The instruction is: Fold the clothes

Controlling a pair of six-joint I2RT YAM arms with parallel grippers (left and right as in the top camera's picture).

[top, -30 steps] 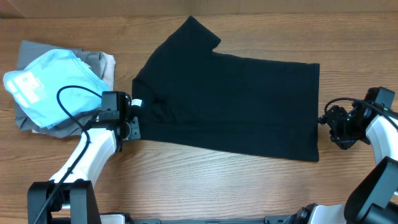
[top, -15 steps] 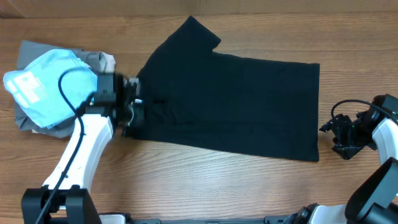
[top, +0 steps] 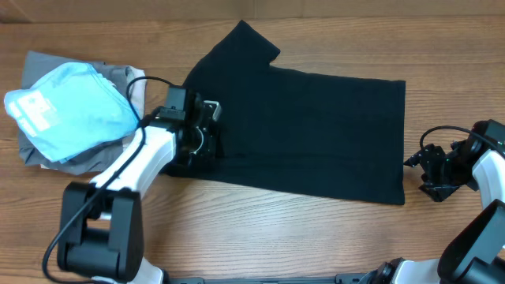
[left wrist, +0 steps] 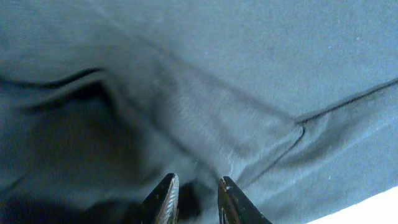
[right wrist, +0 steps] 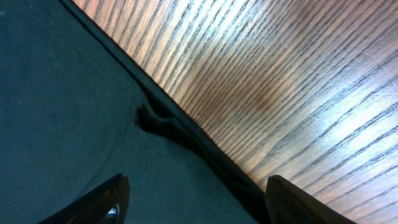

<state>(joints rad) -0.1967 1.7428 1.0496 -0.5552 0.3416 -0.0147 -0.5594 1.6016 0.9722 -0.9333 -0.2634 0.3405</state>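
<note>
The black T-shirt (top: 316, 126) lies flat in the middle of the wooden surface (top: 260, 229). One sleeve points to the far side. The left end effector (top: 207, 138) sits on the neck end of the shirt. Its fingers (left wrist: 165, 198) are almost together but hold none of the black cloth. The right end effector (top: 430, 170) is wide open, just beside the bottom edge of the shirt, holding nothing. A light blue garment (top: 67, 106) lies on grey clothes (top: 35, 63) to the left.
</note>
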